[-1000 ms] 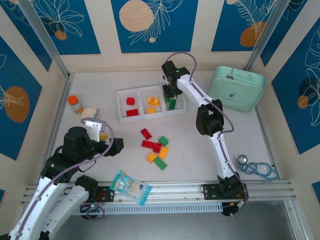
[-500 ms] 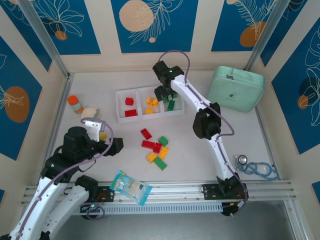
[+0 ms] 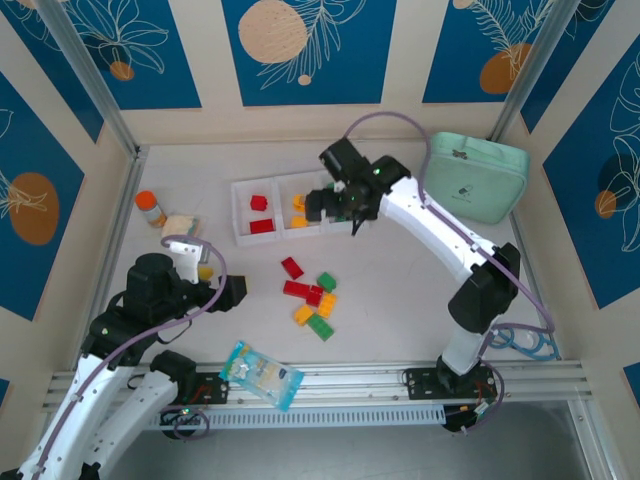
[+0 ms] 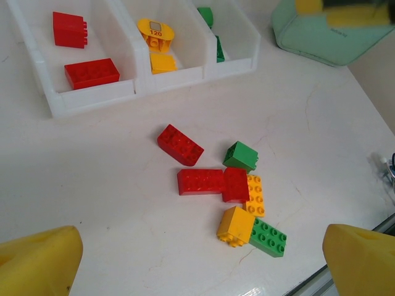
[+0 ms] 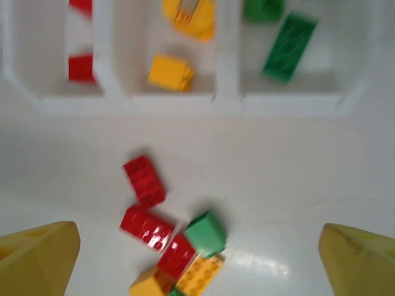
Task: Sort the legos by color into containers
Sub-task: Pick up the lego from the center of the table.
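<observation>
Bricks (image 3: 312, 296) were strewn at mid-table, the long red brick (image 4: 200, 181) laid left to right, before the crosswise row of bins (image 3: 262, 238). The right gripper (image 3: 335, 212) was stretched out above the bins, the left gripper (image 3: 236, 291) held back near-left, both with jaws spread wide, empty.

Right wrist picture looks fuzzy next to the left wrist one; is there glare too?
Right wrist view: blurred all over, the red legos in the containers smeared, and a glare patch on the table. Left wrist view: sharp, with clear studs on the flat green lego. Top external view: even light, soft shadows.
</observation>
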Robot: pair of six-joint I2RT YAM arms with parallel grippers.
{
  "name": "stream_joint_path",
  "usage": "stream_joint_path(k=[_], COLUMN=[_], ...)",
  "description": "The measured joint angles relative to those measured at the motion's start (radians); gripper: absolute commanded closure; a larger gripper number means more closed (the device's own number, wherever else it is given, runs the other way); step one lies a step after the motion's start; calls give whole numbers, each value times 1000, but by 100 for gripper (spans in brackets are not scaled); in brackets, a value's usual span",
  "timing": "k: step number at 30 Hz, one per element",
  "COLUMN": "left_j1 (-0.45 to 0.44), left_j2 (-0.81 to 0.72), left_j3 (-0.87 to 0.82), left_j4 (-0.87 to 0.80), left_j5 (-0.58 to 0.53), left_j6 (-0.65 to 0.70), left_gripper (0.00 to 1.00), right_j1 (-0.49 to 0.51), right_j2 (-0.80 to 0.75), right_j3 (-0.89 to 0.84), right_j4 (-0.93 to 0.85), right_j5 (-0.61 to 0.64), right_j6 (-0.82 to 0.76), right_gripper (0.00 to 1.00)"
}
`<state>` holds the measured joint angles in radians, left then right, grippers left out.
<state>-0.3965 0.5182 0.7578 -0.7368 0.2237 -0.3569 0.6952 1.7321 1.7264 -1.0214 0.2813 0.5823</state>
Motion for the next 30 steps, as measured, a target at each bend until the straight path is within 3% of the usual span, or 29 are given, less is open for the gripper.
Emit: stream_joint_path(k=[9, 15, 22, 30], left_j1=[0, 0, 0, 0], left_j2=[-10, -10, -10, -10], left_j3=[0, 0, -1, -3], left_j4=[2, 4, 4, 4], left_j5=[1, 1, 1, 2], left_j6=[0, 0, 0, 0], left_gripper=[0, 1, 1, 1], right_j1=[82, 114, 130, 172], right_j2=[-14, 10, 89, 131], right_j3=[-323, -366, -381, -413], right_j4=[101, 124, 196, 231], right_j5=[-88, -91, -96, -20], right_j6=[66, 122, 270, 460], right_gripper=[4, 13, 14, 16])
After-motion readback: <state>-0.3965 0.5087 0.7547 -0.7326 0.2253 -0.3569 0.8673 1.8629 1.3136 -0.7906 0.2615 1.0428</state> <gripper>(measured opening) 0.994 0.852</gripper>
